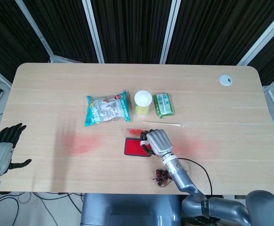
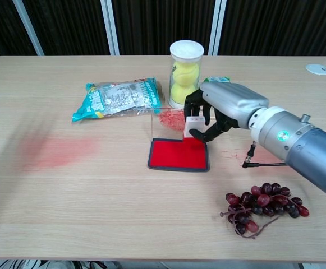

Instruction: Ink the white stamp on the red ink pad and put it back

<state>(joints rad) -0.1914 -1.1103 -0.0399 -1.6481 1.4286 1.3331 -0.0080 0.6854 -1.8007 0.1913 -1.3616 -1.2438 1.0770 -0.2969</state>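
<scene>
Stamp: the white stamp [image 2: 194,125] sits in my grip above the ink pad's [image 2: 178,154] far right corner.
Right hand: my right hand [image 2: 221,110] curls around it, palm down.
Left hand: my left hand [image 1: 4,148] hangs spread, well left of the pad, over the table's edge.

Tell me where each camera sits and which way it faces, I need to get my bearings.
Head view: high above the table, looking steeply down; shows the right hand on the stamp and the left hand over the table's edge.
Chest view: low at the near edge, looking across; shows only the right hand holding the stamp over the pad.
Shared: right hand, pad, grapes, ball tube.
</scene>
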